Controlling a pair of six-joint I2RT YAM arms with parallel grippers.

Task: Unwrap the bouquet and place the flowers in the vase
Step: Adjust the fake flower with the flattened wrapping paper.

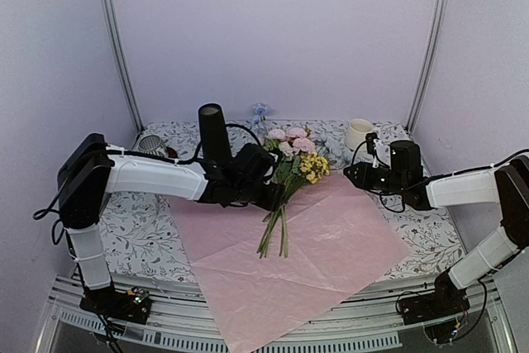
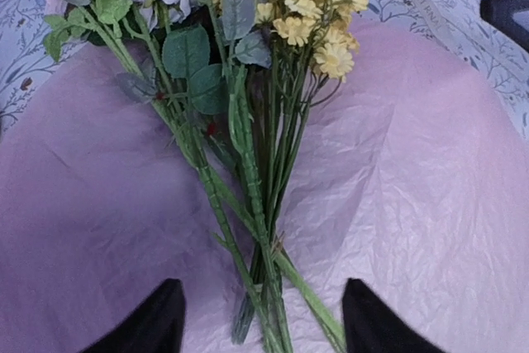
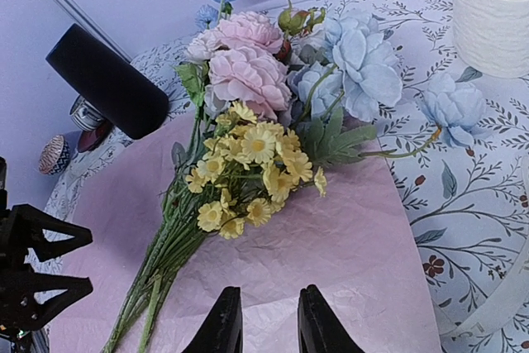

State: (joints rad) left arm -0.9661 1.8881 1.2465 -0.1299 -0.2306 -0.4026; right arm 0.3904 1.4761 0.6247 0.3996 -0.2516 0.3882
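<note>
The bouquet is unwrapped: the flowers (image 1: pixel 291 155) lie in a loose bunch on the flat lilac-pink wrapping paper (image 1: pixel 314 245), heads toward the back. The tall black vase (image 1: pixel 213 130) stands behind my left arm, apart from the flowers. My left gripper (image 1: pixel 275 197) is low over the stems. In the left wrist view it (image 2: pixel 263 324) is open wide, with the green stems (image 2: pixel 248 204) passing between its fingers (image 2: pixel 157 324) untouched. My right gripper (image 1: pixel 351 175) hovers at the paper's far right corner; its jaws (image 3: pixel 269 324) stand narrowly open over bare paper (image 3: pixel 331 245), short of the yellow cluster (image 3: pixel 248 171).
A white mug (image 1: pixel 358 132) stands at the back right, a striped grey cup (image 1: pixel 151 145) at the back left. One pale blue flower (image 3: pixel 453 105) lies on the patterned cloth beside the mug (image 3: pixel 493 14). A cream ribbon (image 3: pixel 496 303) lies on the cloth at the right.
</note>
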